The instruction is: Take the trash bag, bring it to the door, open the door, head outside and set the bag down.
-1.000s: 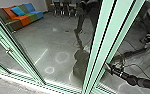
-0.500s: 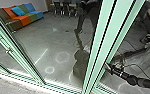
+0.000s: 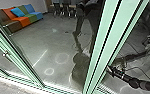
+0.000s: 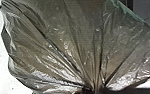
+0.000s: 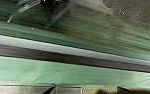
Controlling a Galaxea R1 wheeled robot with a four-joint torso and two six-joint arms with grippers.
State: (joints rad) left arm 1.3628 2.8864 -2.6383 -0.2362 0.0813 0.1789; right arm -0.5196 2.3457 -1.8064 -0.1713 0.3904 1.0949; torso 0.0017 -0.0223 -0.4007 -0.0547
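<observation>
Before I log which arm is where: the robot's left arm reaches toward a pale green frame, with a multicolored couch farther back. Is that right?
Not quite: it is the right arm that reaches toward the pale green frame; the head view shows it coming in from the picture's right. The multicolored couch is farther back.

Dim grey floor (image 3: 28, 37), pale light streak (image 3: 40, 58) across it, glints on the trash bag (image 4: 53, 55), blown-out white beside it
</observation>
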